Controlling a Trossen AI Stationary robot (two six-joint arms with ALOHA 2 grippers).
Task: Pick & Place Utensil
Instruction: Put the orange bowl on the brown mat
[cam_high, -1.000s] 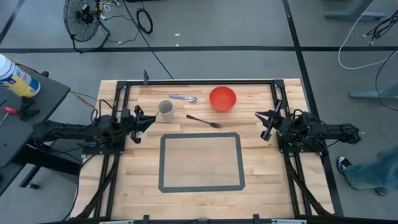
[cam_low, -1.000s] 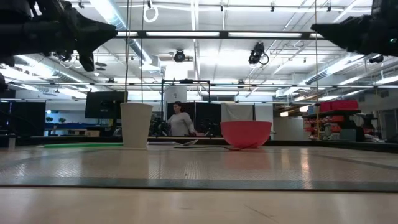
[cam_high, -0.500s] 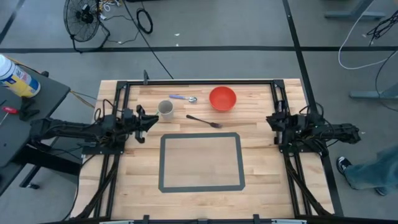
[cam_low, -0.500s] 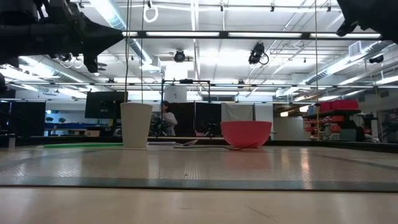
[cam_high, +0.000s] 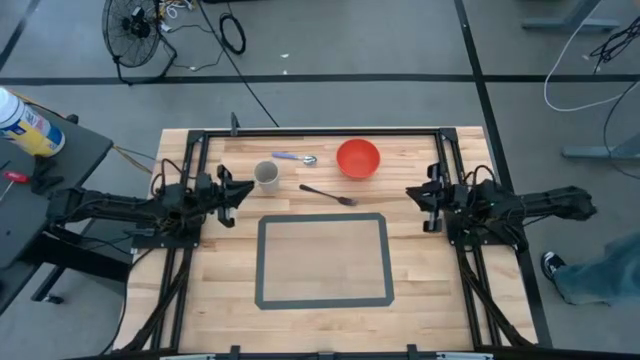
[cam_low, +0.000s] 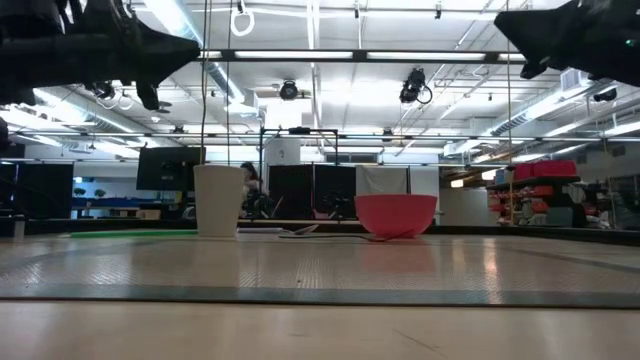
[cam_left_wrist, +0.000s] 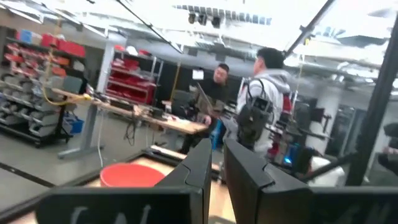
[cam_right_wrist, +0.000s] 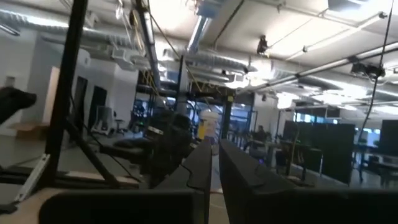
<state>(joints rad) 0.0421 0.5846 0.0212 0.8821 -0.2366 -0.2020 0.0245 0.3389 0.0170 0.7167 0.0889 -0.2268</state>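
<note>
A dark fork (cam_high: 328, 194) lies flat on the wooden table between the white cup (cam_high: 266, 175) and the red bowl (cam_high: 358, 158). A spoon with a blue handle (cam_high: 295, 157) lies behind it, near the far edge. My left gripper (cam_high: 240, 197) hovers slightly open above the table, left of the cup. Its wrist view (cam_left_wrist: 217, 168) looks level toward the bowl (cam_left_wrist: 127, 174). My right gripper (cam_high: 415, 200) hovers shut to the right of the fork, and its wrist view (cam_right_wrist: 214, 162) looks out over the room. In the low view both arms hang high above the tabletop.
A grey tape rectangle (cam_high: 322, 260) marks the table's middle, nearer than the utensils. Black frame rails (cam_high: 455, 250) run along the table's left, right and far sides. People stand in the room beyond the table (cam_left_wrist: 264, 106).
My right gripper first drew back toward the table's right edge and rose. It then came forward again toward the table's middle, ending slightly farther left than a second ago.
</note>
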